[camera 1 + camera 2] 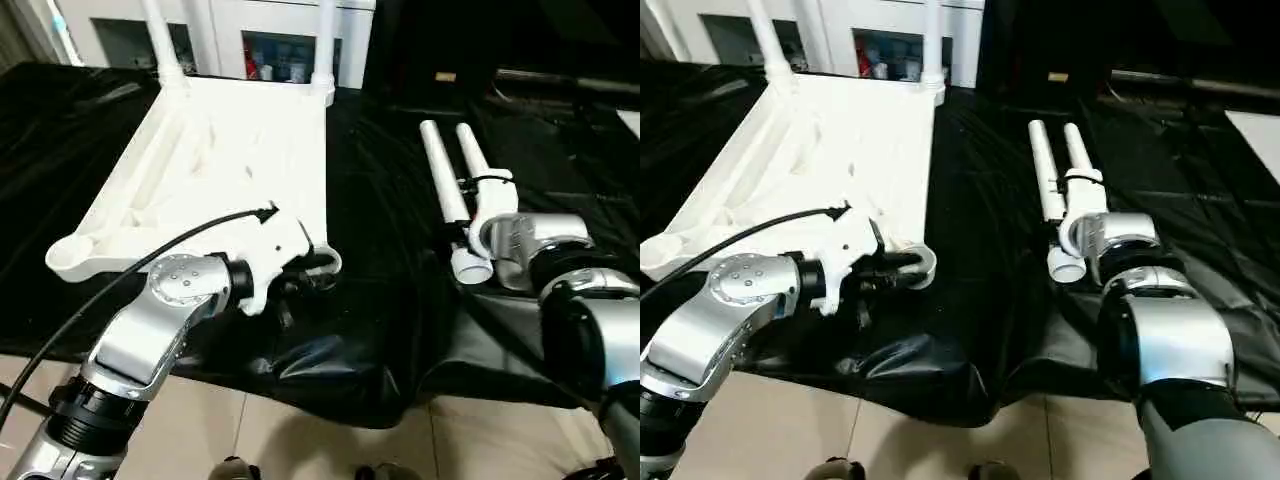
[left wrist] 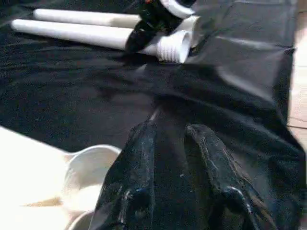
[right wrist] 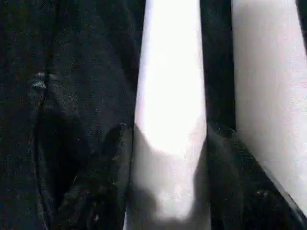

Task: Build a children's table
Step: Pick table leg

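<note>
Tabletop (image 1: 230, 150) lies upside down on the left of the surface (image 1: 380, 250), ribbed underside up, on black sheeting. Two legs already stand in its far corner sockets: far-left leg (image 1: 160, 40) and far-right leg (image 1: 325, 45). Near-left socket (image 1: 70, 258) and near-right socket (image 2: 91, 175) are empty.

Left gripper (image 2: 177, 158) sits at the near-right corner of the tabletop, just beside that socket. Its fingers (image 2: 139, 167) are a narrow gap apart with nothing between them, only black sheeting beyond.

Two loose legs lie side by side on the right of the surface, running near to far: inner leg (image 1: 445, 185), outer leg (image 1: 472, 150), threaded ends toward the near side.

Right gripper (image 3: 168, 182) is down over the loose pair, fingers (image 3: 112, 158) straddling one leg, one each side. Whether they're clamped on it or just around it, can't tell.
</note>
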